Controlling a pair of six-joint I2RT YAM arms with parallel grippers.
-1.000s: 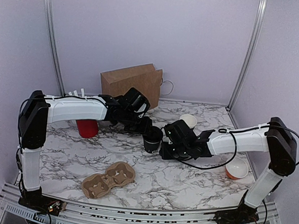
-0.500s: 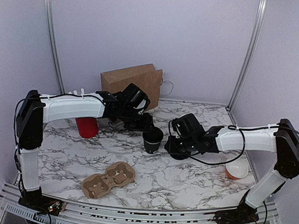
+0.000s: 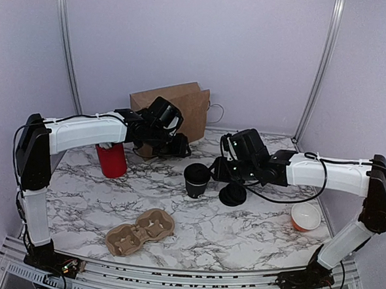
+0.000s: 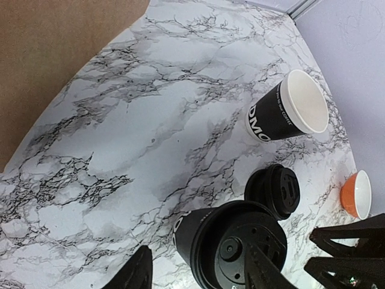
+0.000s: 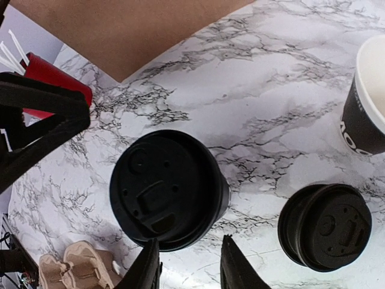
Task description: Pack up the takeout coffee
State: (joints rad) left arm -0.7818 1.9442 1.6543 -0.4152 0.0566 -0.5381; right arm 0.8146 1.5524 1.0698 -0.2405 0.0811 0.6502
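Observation:
The takeout coffee is a small black cup with a black lid, standing upright mid-table. It also shows in the left wrist view and the right wrist view. My left gripper is open and empty, up and to the cup's back left; its jaws hang over the cup without touching it. My right gripper is open and empty, just right of the cup and above it.
A loose black lid lies right of the cup. An open black cup with a white interior stands behind. A brown paper bag, a red cup of sticks, a pulp cup carrier and an orange bowl stand around.
Both grippers have drawn back and up from the lidded cup, the left toward the bag, the right mostly upward. The loose lid now shows on the table.

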